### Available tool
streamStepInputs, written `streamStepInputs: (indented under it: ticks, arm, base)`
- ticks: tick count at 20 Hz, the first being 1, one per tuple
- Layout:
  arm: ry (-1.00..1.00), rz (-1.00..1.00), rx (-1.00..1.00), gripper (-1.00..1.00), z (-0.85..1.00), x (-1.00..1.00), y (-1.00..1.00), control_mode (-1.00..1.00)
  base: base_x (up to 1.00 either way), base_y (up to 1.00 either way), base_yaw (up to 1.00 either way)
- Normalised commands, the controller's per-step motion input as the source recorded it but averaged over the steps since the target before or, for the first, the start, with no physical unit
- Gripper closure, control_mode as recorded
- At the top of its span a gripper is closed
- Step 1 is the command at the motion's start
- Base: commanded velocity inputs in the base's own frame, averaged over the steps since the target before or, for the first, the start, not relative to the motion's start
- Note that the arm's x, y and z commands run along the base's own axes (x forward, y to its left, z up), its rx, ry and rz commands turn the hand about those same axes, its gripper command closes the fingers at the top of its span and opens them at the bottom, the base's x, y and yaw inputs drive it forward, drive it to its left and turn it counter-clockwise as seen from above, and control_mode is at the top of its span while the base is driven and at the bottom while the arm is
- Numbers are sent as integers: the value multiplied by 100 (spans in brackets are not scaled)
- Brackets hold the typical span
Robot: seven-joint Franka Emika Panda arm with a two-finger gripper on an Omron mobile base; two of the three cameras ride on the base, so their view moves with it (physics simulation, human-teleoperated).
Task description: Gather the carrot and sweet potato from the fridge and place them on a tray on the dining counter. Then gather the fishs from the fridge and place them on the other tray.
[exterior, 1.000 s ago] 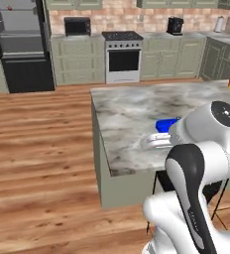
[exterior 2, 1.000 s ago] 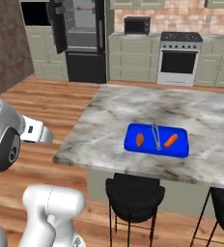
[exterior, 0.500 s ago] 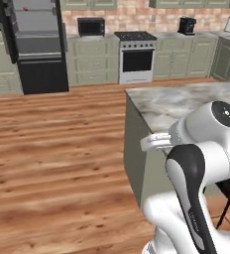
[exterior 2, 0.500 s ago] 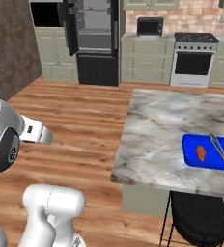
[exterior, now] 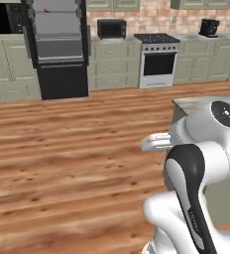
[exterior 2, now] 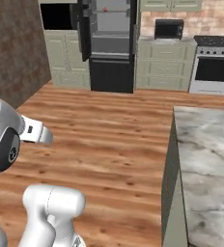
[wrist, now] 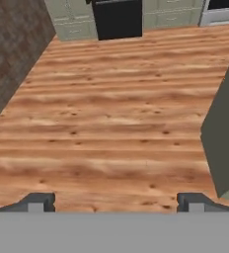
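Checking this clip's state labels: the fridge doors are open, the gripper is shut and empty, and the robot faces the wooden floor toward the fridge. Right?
Not quite. The gripper is open, not shut: the hand view shows its two fingertips set wide apart with nothing between them. The fridge does stand open across the wooden floor.

The base has turned and driven, so both base views have swung away from the dining counter (exterior 2: pixel 205 159) toward the fridge (exterior: pixel 57 44); the blue tray with its orange pieces, seen on the marble a second ago, has slid out of frame. The fridge now stands larger and nearer the middle of both views; the stools have dropped out of sight
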Motion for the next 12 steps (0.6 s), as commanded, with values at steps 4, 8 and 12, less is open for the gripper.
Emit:
streamStepInputs:
  ticks: [4,8,12]
  arm:
    - [0,0,0,-100,0,0,0,100]
    - [0,0,0,-100,0,0,0,100]
    - [0,0,0,-100,0,0,0,100]
  base:
    - [93,59,0]
    - [97,33,0]
    - [93,20,0]
